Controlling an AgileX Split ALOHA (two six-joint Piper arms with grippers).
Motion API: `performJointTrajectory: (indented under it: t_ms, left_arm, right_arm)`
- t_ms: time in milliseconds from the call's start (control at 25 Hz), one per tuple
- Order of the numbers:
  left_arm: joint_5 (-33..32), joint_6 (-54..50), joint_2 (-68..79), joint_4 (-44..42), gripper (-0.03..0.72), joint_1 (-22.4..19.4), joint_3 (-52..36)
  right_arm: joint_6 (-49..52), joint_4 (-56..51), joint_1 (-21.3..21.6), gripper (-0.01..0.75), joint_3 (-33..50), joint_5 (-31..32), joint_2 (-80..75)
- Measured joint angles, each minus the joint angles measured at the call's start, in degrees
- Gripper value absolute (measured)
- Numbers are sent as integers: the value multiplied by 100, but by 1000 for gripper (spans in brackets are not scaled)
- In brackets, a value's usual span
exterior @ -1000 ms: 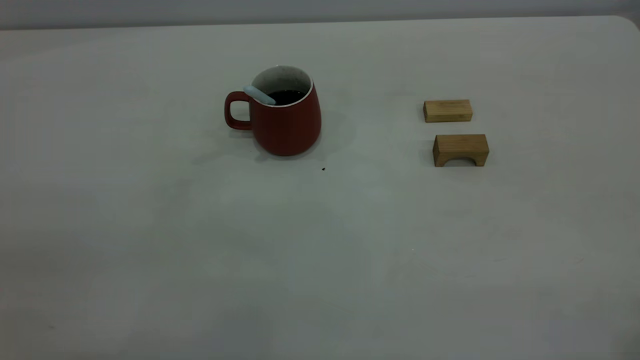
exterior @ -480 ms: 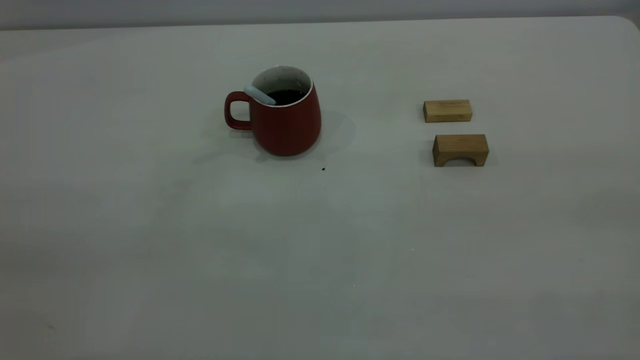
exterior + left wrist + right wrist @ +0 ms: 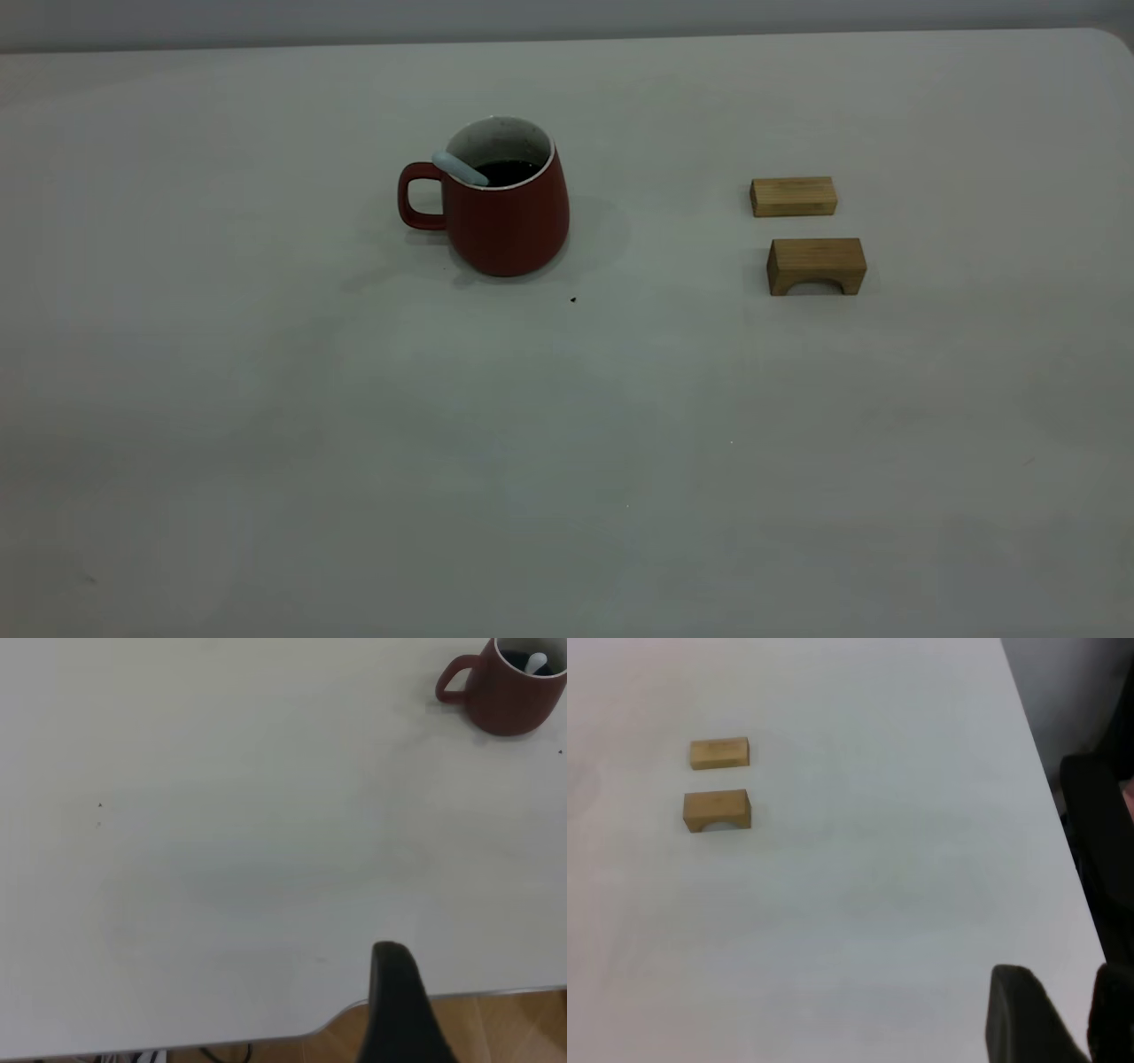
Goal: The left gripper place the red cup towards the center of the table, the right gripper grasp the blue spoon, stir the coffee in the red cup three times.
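Note:
The red cup stands upright on the table, left of centre, its handle pointing left. Dark coffee fills it. The blue spoon leans in the cup, its pale handle resting on the rim above the cup's handle. No gripper shows in the exterior view. In the left wrist view the cup and spoon are far off, and the left gripper hangs over the table's edge. The right gripper is partly closed and holds nothing, near the table's right edge, far from the cup.
Two tan wooden blocks lie right of the cup: a flat one and an arched one, also seen as the flat block and the arched block. A dark speck lies before the cup. A black object stands past the table's edge.

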State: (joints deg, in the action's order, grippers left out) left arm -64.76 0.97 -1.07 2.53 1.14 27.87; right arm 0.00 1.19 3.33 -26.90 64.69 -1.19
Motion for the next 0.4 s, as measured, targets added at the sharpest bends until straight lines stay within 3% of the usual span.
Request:
performJointTrajectory:
  t_ms: [400]
  left_arm:
    - [0, 0, 0, 0, 521, 0, 0]
  right_arm:
    - [-34, -119, 0, 235, 5, 0, 0]
